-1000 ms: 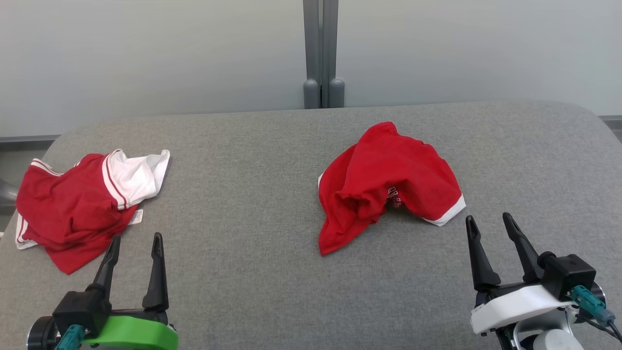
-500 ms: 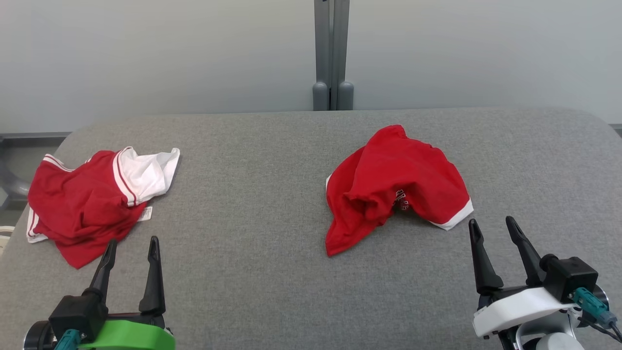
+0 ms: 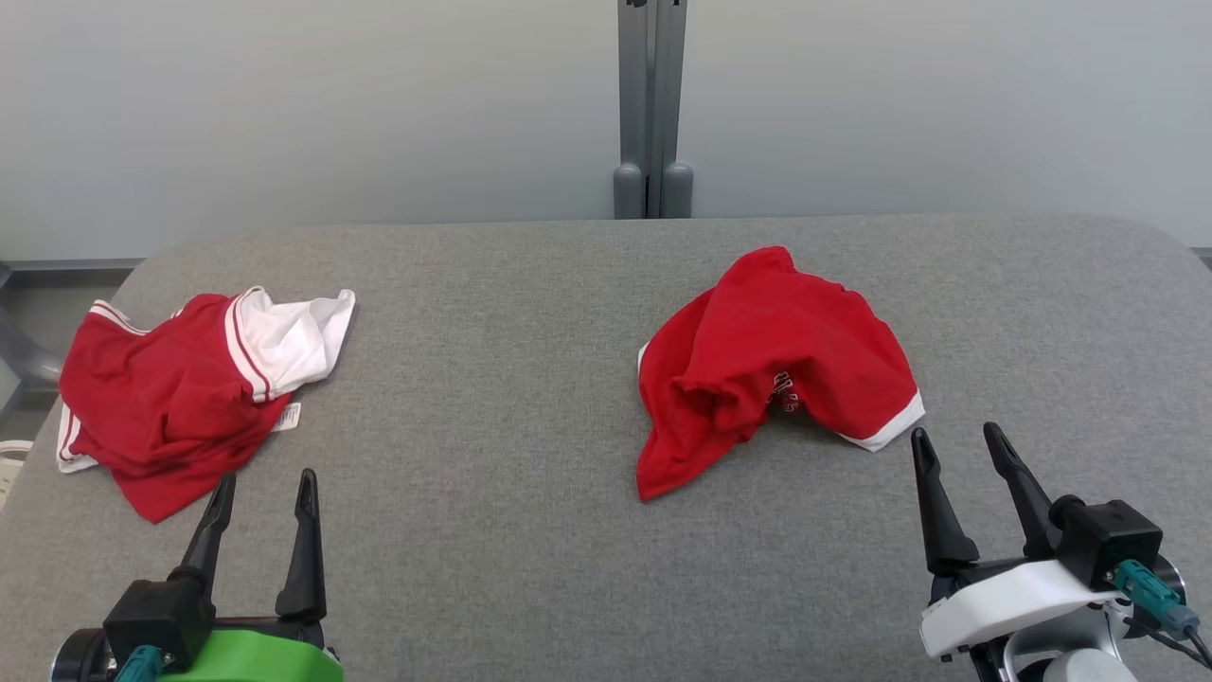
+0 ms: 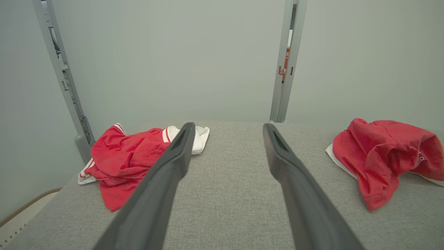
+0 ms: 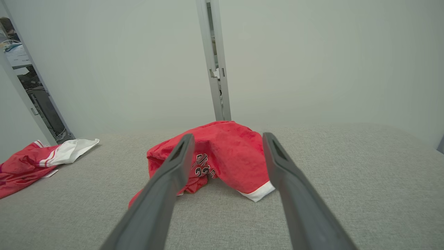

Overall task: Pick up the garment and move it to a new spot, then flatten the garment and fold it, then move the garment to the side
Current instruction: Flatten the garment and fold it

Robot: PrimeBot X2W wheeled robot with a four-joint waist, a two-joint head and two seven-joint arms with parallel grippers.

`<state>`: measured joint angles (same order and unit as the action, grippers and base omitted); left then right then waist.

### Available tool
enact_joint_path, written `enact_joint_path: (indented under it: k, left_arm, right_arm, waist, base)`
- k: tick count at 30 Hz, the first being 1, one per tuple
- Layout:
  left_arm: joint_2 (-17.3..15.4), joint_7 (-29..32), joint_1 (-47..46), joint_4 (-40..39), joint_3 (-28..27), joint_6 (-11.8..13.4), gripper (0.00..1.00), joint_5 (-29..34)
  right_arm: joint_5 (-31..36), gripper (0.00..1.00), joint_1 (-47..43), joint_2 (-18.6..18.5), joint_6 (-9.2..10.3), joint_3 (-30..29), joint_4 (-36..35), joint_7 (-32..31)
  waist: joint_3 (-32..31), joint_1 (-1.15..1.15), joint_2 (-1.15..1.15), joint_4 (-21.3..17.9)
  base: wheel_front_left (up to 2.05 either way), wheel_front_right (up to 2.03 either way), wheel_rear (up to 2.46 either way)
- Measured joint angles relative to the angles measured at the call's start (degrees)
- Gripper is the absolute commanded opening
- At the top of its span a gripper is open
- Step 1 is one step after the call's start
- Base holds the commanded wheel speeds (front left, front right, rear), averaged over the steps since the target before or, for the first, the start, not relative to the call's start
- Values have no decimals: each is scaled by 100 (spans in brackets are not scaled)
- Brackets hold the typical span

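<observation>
**Head view.** Both pincers rest low at the near edge of the grey padded table (image 3: 492, 379). The left gripper (image 3: 267, 476) and the right gripper (image 3: 953, 431) each have their fingers spread wide, with nothing between them. The red garment (image 3: 776, 365) lies crumpled right of centre, just ahead of the right gripper and not touching it. A second garment (image 3: 170, 398), red with a white panel, lies at the far left. Treat the nearer red heap as the likely work piece, though the pictures do not settle this.

**Left wrist view.** The left gripper (image 4: 228, 125) points at bare table between the two heaps. The red garment (image 4: 381, 156) sits well off to one side, so this arm must travel to assist.

**Right wrist view.** The right gripper (image 5: 228, 135) frames the red garment (image 5: 229, 149) directly. The white hem band (image 5: 258, 192) lies flat on the table at the near corner.

**Handling.** Expect light, soft, limp cloth that sags and keeps no shape. Nothing about it looks fragile. Pinch the hem band, since it is probably the firmest edge. Avoid the raised fold, where several layers may come up together. Lift rather than drag, because the textured table may bunch the cloth
</observation>
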<state>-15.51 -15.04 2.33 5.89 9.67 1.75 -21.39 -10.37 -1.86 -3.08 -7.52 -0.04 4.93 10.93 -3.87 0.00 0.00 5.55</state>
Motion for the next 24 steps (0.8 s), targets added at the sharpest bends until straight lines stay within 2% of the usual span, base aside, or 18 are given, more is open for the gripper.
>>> enact_joint_path:
  k: [24]
  left_arm:
    - [8,-1,44,1,-57,4,100,19]
  right_arm:
    - [19,100,-14,8,0,-24,-19,-33]
  waist:
    - [15,0,0,-48]
  base:
    - [0,0,0]
